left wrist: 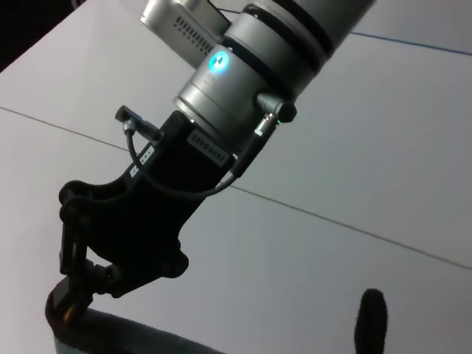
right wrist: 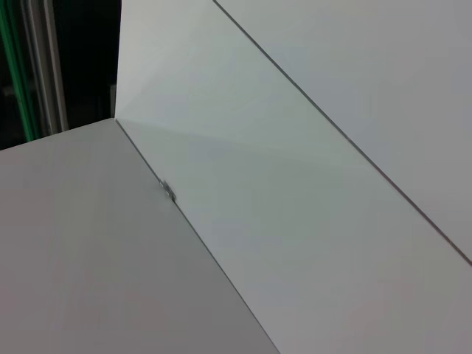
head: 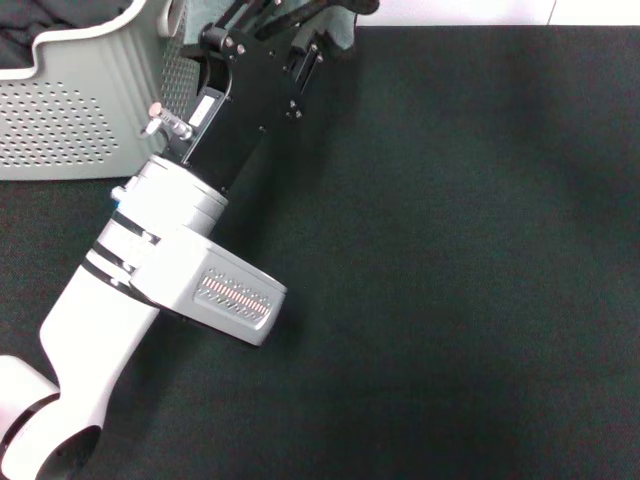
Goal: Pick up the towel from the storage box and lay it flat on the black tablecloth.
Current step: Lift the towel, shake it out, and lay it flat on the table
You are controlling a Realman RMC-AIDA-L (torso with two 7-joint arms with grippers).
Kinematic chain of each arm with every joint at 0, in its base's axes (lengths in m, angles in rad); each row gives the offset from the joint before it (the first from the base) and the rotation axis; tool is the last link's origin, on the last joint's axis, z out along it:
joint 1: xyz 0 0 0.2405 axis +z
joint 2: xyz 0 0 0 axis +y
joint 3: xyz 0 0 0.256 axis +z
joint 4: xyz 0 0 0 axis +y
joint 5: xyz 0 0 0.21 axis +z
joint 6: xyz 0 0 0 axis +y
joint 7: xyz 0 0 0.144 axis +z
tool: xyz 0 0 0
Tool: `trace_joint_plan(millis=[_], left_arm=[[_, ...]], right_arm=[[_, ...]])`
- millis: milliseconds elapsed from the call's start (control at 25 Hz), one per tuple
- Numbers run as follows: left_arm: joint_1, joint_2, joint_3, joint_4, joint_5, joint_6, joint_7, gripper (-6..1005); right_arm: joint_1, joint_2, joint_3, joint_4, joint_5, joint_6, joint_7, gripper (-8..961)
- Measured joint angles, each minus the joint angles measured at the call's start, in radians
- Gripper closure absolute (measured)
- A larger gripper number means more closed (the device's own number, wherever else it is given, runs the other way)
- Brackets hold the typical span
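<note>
The robot's left gripper (head: 290,22) reaches to the head view's top edge, just beside the light grey storage box (head: 70,120), above the black tablecloth (head: 450,250). Whether its jaws are apart or together cannot be told. The left wrist view shows a grey, dark-edged towel (left wrist: 133,338) under a black gripper's fingertips.

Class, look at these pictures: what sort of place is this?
Probably a robot lab or test bench: a table under a black tablecloth, a perforated storage box at its edge, and plain white panelled walls around.
</note>
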Motion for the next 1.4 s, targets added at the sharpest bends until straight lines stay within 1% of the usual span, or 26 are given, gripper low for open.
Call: trace_joint_plan(millis=[200,320,600,720,800,920,1120,1400], left_arm=[[0.0,0.0,-0.002,-0.001,0.001,0.006,-0.071,559],[0.001,0.0,-0.022,-0.001,0.0,0.009,-0.119,569],[0.002,0.0,-0.023,0.001,0.006,0.0,-0.13,620],[0.001,0.0,-0.026,0.0,0.006,0.004,-0.15,620],[0.001,0.0,-0.029,0.002,0.006,0.008,-0.196,620],[-0.004,0.0,-0.038,0.005,0.005,0.021,-0.312,619],[-0.02,0.0,-0.083,0.0,0.003,0.033,-0.495,620],[-0.042,0.0,-0.079,-0.001,0.013,0.023,-0.536,623]], right_arm=[[-0.003,0.0,0.0,0.007,0.0,0.0,0.0,947],[-0.01,0.0,0.001,0.007,0.0,0.0,0.002,947],[-0.009,0.0,-0.004,0.0,0.001,0.001,0.005,947],[-0.008,0.0,-0.007,-0.002,0.001,0.002,0.005,947],[-0.007,0.0,-0.008,0.0,0.001,0.002,0.005,947],[-0.006,0.0,-0.008,0.006,0.002,0.003,0.005,947],[-0.003,0.0,-0.011,0.007,0.002,0.004,0.002,947],[-0.004,0.0,-0.011,0.004,0.002,0.005,-0.001,947]])
